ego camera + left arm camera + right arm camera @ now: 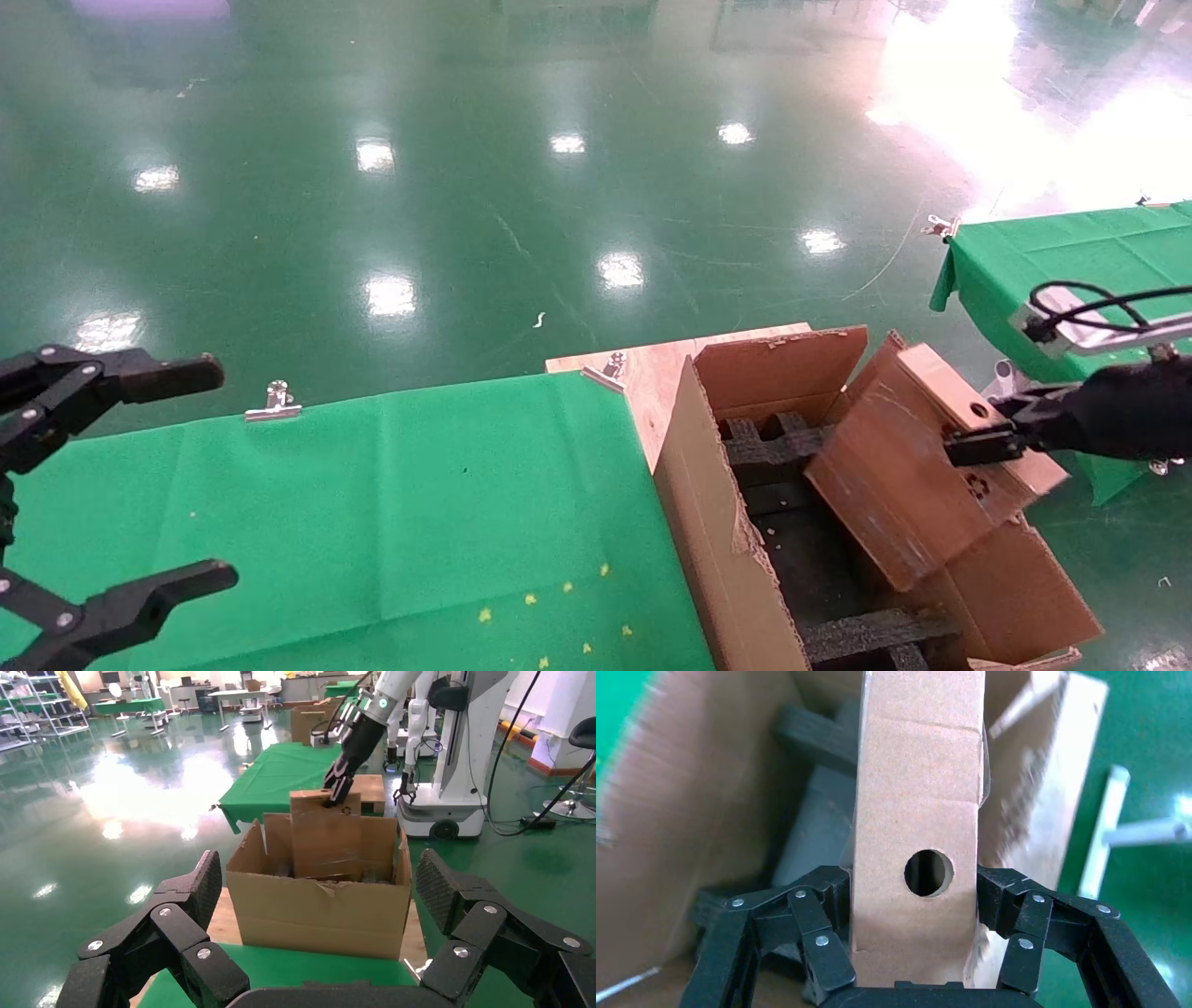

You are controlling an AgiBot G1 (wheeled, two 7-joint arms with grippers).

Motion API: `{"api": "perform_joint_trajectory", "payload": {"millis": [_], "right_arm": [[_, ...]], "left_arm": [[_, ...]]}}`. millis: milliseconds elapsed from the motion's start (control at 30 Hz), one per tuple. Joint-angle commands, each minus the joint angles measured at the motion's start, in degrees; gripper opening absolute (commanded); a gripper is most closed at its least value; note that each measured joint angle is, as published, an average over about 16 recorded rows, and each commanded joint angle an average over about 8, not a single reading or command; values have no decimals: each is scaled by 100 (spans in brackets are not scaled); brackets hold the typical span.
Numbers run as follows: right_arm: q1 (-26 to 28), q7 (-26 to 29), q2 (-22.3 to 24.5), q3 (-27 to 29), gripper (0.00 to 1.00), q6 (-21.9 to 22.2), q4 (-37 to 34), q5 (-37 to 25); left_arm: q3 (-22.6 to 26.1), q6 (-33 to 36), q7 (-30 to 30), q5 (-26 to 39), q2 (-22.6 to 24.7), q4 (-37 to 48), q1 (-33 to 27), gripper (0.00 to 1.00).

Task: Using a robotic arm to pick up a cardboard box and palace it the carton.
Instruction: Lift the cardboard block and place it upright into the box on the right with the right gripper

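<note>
My right gripper (987, 433) is shut on the cardboard box (894, 494), a small brown box with a round hole in its narrow face. Its fingers (835, 896) press the box (916, 811) from both sides. The box hangs tilted, its lower end inside the open carton (717, 522), above the black foam inserts (773, 447). In the left wrist view the box (325, 836) stands up out of the carton (316, 910) with the right gripper (337, 787) at its top. My left gripper (205, 475) is parked open and empty at the far left, over the green table.
The carton stands on a wooden board (652, 373) beside the green-clothed table (372, 503), whose cloth is held by metal clips (273, 403). A second green table (1052, 252) lies beyond the right arm. Shiny green floor surrounds everything.
</note>
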Motion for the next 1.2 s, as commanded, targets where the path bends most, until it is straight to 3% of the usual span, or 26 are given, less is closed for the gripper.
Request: {"api": "perform_joint_trajectory", "payload": {"millis": [33, 333, 600, 1200], "right_arm": [[-29, 314, 61, -52, 0, 134, 195, -149], [-134, 1820, 222, -239, 0, 691, 996, -929], [-284, 2854, 114, -396, 0, 947, 1286, -1403], [-885, 3720, -336, -725, 0, 1758, 1273, -1872]], "left_arm": [[0, 0, 0, 0, 0, 0, 0, 100], [1, 0, 0, 0, 0, 0, 0, 100], [1, 0, 1, -1, 0, 0, 0, 100], [3, -1, 1, -2, -1, 0, -1, 100]]}}
